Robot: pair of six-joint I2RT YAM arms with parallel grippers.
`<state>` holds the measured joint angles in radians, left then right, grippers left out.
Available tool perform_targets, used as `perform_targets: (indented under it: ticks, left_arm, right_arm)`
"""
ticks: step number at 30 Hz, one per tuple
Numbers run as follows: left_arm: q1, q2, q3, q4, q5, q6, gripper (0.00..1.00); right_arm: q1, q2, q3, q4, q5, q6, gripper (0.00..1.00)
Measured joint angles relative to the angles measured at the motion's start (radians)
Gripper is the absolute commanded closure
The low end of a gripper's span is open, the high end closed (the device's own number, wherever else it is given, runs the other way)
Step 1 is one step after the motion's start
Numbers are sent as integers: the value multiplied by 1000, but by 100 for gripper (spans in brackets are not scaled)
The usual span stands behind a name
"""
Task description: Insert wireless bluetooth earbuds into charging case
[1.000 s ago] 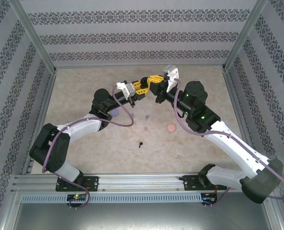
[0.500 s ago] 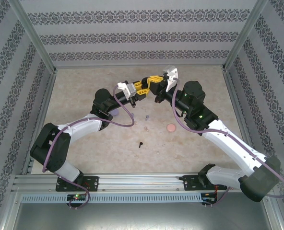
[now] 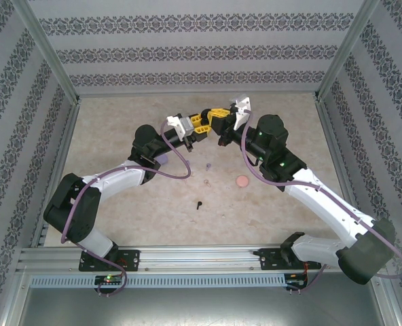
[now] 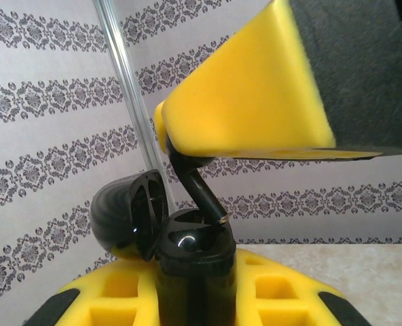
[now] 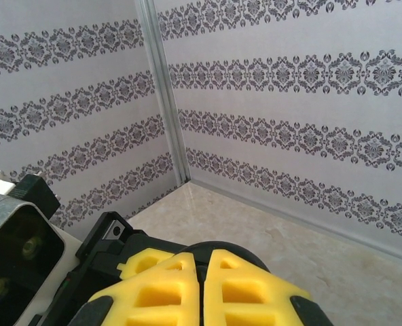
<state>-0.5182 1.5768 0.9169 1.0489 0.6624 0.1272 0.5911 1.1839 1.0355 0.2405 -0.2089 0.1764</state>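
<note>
At centre of the left wrist view, black earbud (image 4: 199, 193), pinched in the closed right end effector (image 5: 202, 268), lower end at the mouth of the open black charging case (image 4: 187, 255), itself clamped in the left end effector (image 4: 191, 288).

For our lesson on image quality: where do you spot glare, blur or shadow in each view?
Left wrist: a white glint on the glossy black case, the yellow finger above it big and soft-edged. Right wrist: wallpaper crisp. Top external: even light, faint shadows, the loose black earbud a mere speck.
</note>
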Motion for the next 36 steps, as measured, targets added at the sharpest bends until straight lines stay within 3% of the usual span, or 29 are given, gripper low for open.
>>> perform_targets:
  ticks: [36]
  left_arm:
    - [-12,0,0,-14,-5,-5,100]
  right_arm:
    - [0,-15,-46,35,-18,-54,99]
